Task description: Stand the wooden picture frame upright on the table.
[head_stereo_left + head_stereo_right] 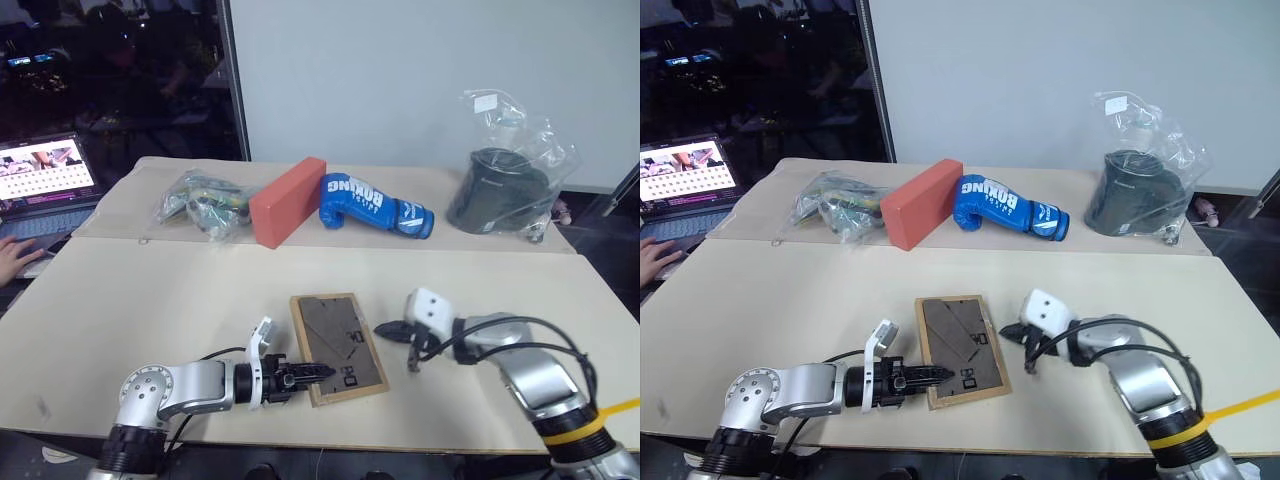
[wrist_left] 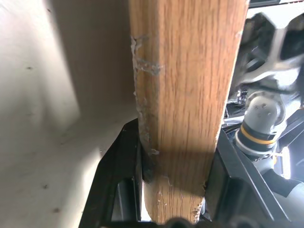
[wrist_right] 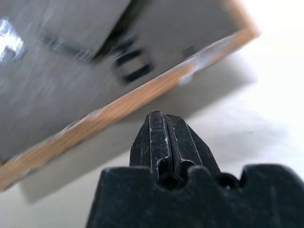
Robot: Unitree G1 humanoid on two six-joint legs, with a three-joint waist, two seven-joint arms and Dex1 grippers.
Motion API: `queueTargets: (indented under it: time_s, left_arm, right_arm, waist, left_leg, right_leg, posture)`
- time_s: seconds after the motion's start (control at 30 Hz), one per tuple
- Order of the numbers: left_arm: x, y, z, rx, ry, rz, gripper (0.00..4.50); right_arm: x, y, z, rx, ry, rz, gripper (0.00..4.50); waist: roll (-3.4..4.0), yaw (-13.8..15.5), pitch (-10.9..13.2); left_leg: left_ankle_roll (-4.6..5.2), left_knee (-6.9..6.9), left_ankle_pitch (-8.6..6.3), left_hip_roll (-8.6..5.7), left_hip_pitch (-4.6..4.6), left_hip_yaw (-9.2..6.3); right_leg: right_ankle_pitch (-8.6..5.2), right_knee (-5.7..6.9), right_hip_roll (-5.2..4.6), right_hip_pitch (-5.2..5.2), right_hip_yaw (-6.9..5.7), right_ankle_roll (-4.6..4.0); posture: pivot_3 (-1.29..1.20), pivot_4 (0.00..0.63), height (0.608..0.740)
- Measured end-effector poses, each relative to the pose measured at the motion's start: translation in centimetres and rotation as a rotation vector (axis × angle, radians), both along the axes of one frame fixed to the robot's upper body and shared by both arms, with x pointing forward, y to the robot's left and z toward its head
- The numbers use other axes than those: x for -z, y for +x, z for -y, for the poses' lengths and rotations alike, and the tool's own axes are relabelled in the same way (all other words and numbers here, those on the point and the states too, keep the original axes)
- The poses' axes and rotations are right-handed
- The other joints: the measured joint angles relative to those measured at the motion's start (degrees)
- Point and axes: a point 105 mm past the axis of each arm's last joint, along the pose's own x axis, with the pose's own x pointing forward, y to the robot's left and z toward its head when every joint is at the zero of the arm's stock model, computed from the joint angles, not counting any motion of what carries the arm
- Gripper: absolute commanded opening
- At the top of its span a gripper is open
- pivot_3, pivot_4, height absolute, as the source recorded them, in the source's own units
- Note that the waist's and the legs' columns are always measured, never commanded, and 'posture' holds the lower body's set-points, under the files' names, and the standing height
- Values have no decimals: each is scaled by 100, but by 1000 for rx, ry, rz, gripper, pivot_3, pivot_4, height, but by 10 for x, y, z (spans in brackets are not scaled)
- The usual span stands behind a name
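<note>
The wooden picture frame (image 1: 338, 345) lies back-up near the front of the table (image 1: 150, 300), its dark backboard and folded stand showing. My left gripper (image 1: 318, 373) reaches in from the left along the frame's near corner. In the left wrist view its two black fingers (image 2: 121, 180) press on either side of the light-wood edge (image 2: 183, 95), shut on it. My right gripper (image 1: 384, 328) is shut and empty, its tips just off the frame's right edge. In the right wrist view that wood edge (image 3: 118, 107) sits slightly above the table, with shadow beneath it.
Along the back panel lie a clear bag of small items (image 1: 200, 205), an orange-red block (image 1: 287, 200), a blue boxing glove (image 1: 375, 205) and a dark object in a plastic bag (image 1: 505, 185). At the far left, a laptop (image 1: 45, 175) and a person's hand (image 1: 15, 258).
</note>
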Motion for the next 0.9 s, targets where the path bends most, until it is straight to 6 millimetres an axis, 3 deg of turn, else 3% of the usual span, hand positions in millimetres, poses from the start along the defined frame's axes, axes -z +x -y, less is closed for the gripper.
queueTargets:
  time_s: [0.07, 0.13, 0.23, 0.37, 0.53, 0.73, 0.9]
  left_arm:
    - [-5, 4, -2, 13, 20, 25, 1141]
    - [-12, 8, -6, 33, 48, 63, 1141]
    - [-27, 24, -14, 40, 95, 135, 1141]
    - [-44, 38, -15, 91, 115, 207, 1141]
    - [-52, 38, -18, 190, 157, 242, 1141]
    - [-53, 39, -16, 246, 206, 267, 1141]
    - [-56, 38, -14, 284, 225, 259, 1141]
  right_arm:
    - [-25, 6, 17, 55, 69, 1, 0]
    - [-51, 6, 27, 76, 171, -20, 587]
    - [-77, -4, 18, -3, 295, -82, 1370]
    - [-93, -13, -13, -131, 365, -132, 2785]
    - [-81, -11, -43, -175, 427, -234, 4409]
    - [-50, -6, -67, -181, 404, -341, 4493]
    - [-50, -14, -75, -258, 391, -324, 4493]
  waist:
    - [0, 7, 1]
    - [-3, 3, 2]
    - [-3, -48, 4]
    - [-4, -122, 6]
    - [-3, -123, 8]
    - [-1, -112, 16]
    - [-2, -120, 35]
  left_leg:
    - [-1, 0, 2, 0, -25, 0]
    - [-4, -2, 5, 3, -35, 0]
    - [-5, -12, 7, 7, -44, 0]
    - [-9, -14, 10, 6, -64, -1]
    - [-10, -25, 10, 6, -80, -5]
    - [-14, -31, 13, 5, -85, -9]
    - [-14, -31, 14, 6, -85, -14]
  right_leg:
    - [5, 4, 1, -31, 0, -9]
    - [9, 16, 4, -53, -1, -9]
    - [9, 25, 9, -72, -3, -12]
    - [6, 22, 9, -84, -6, -11]
    - [7, 23, 9, -99, -12, -15]
    - [8, 24, 7, -104, -19, -17]
    - [4, 29, 7, -105, -25, -10]
  posture:
    - [0, 150, 727]
    - [0, 150, 727]
    - [0, 150, 727]
    - [0, 150, 727]
    - [0, 150, 727]
    - [0, 150, 727]
    - [0, 150, 727]
